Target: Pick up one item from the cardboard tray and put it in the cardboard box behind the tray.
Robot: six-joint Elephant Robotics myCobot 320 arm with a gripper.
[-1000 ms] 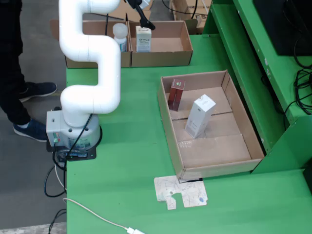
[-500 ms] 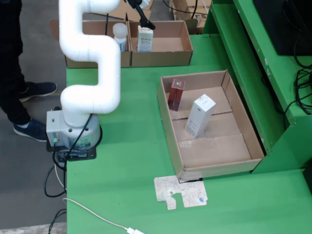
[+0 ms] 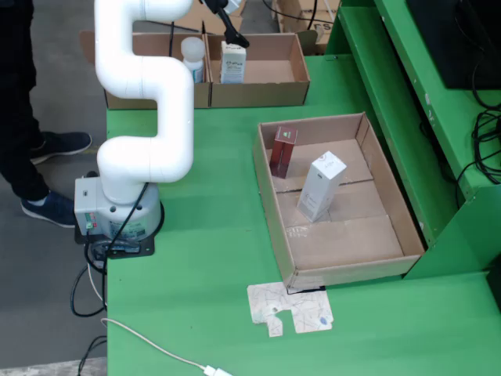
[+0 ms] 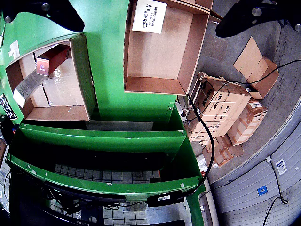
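In the view from above, the cardboard tray holds a dark red box and a white box, both standing. Behind it sits the cardboard box with a white printed carton standing in its right compartment. My gripper hovers just above that carton. In the view that rides on the gripper, the gripper is open; its black fingers are spread far wider than the carton, which stands on the box floor. The tray and red box show at the left.
A white bottle stands in the box's left compartment. A raised green shelf borders the tray on the right. A cardboard scrap and a white cable lie near the table's front. A person's legs stand at the left.
The white carton sits a touch further right than a second ago. The arm and gripper have held still.
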